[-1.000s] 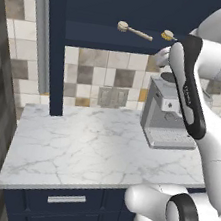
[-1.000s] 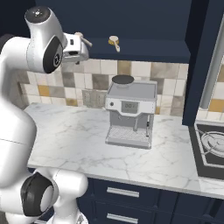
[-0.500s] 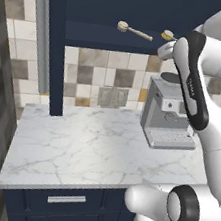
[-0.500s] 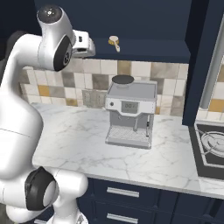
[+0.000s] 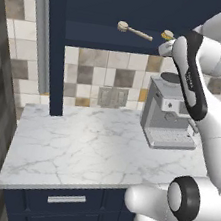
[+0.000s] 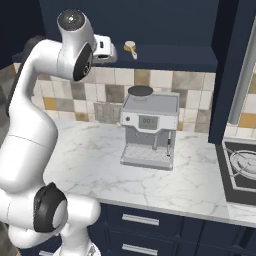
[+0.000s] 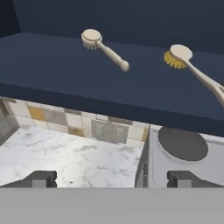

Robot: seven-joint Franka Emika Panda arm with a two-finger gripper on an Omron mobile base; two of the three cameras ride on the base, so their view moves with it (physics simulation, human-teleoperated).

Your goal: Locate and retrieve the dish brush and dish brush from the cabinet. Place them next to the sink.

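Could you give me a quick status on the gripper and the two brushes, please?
Gripper open, empty, level with cabinet shelf. Tan brush and yellow-bristled brush both lying on it, untouched. Coffee machine directly below.

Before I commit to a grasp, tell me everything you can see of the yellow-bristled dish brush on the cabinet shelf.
The yellow-bristled dish brush lies flat on the dark navy cabinet shelf, untouched. It has a round pale head with short yellow bristles fanning out beneath, and a thin pale cream handle running off the hand view's right edge, so its end is unseen. It lies apart from the all-wood dish brush. The open gripper is at shelf level.
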